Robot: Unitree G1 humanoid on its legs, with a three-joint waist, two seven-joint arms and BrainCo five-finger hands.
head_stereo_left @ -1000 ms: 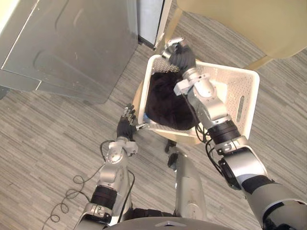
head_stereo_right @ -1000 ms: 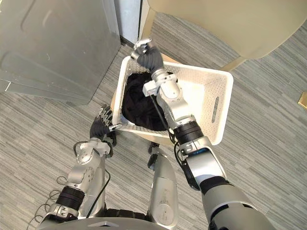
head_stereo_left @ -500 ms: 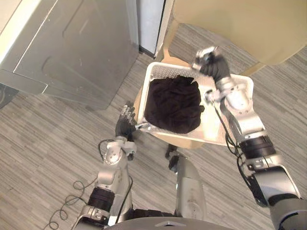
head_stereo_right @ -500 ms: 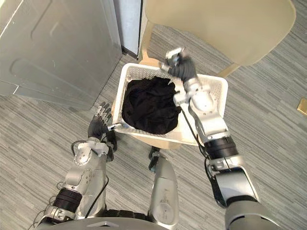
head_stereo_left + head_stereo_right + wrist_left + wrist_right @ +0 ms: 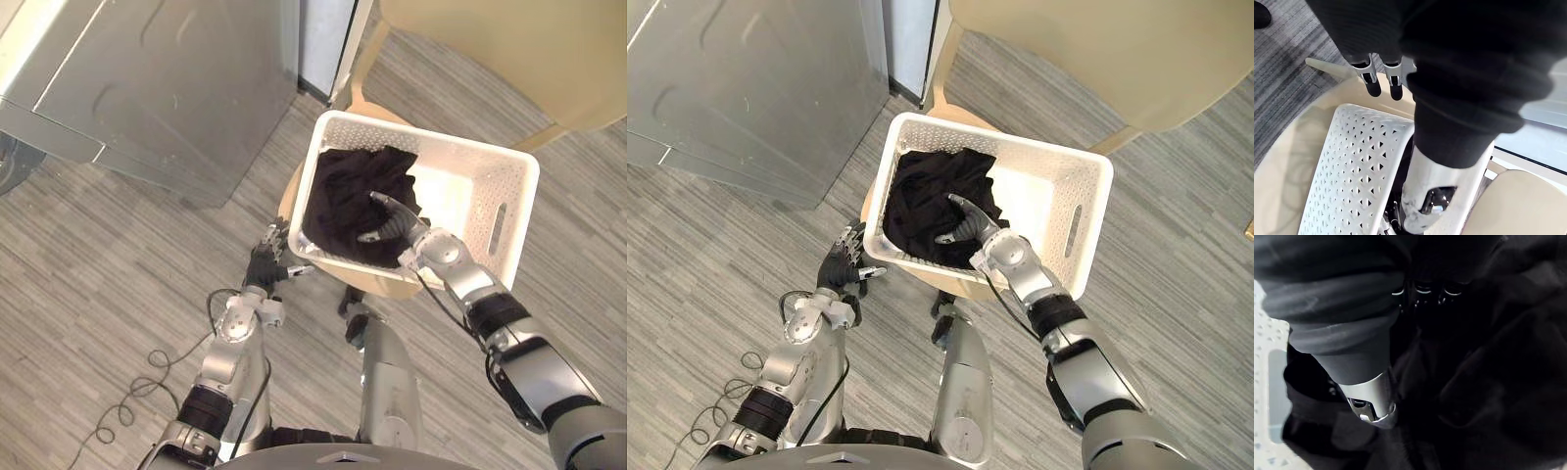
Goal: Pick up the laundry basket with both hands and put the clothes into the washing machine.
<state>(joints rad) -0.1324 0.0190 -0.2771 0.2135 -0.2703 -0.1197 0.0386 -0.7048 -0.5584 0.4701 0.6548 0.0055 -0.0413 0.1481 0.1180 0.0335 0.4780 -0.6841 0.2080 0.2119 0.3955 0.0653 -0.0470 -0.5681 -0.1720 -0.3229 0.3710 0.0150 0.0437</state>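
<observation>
Right hand off the far rim, now down in the basket.

Eye views: your right hand [image 5: 392, 223] has dropped from the far rim of the laundry basket [image 5: 517, 196] onto the black clothes [image 5: 343, 191]. Thumb and fingers are spread and grip nothing, so the two-handed lift isn't set up; the basket sits on the stool [image 5: 290, 196]. Your left hand [image 5: 263, 266] keeps just off the near corner. Left wrist view: fingers [image 5: 1371, 83] straight, released, tips above the rim, apparently not touching. Right wrist view: fingertips [image 5: 1422, 290] against the dark cloth, uncurled as far as shows.
</observation>
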